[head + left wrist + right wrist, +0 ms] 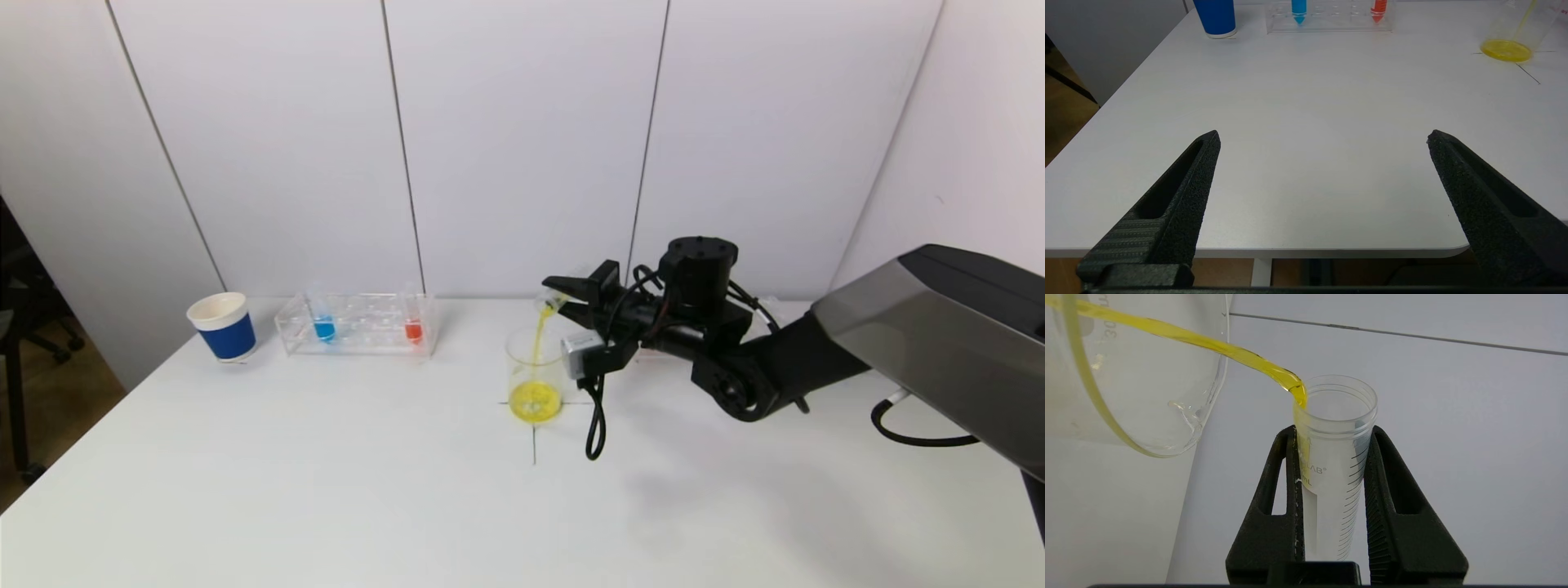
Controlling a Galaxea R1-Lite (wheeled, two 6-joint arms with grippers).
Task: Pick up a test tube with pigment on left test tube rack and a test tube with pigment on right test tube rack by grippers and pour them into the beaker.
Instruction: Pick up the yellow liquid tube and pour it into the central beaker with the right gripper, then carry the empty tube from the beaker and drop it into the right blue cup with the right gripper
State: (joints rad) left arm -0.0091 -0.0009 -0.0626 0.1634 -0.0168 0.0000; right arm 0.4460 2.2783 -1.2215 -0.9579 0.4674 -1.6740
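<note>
My right gripper (563,296) is clamped on a clear test tube (1333,457), one black finger pressed against each side of it. The tube is tipped over, its open mouth just above the rim of the beaker (535,377). A thin yellow stream (538,335) runs from the tube's lip down into the beaker, where a yellow pool (535,402) covers the bottom. In the right wrist view the tube looks almost drained, with only a yellow streak along its inner wall.

The beaker stands on the white surface (326,490), near the middle, on a black cross mark.

Well to the left of the beaker, toward the back of the surface, stands a clear test tube rack (357,325). It holds a tube of blue pigment (324,328) at its left end and a tube of red pigment (413,330) at its right end, both upright. Just left of the rack is a blue and white paper cup (222,327).

My left gripper (1323,163) hangs at the near edge of the surface, well away from the rack, its fingers spread wide apart and holding nothing.
</note>
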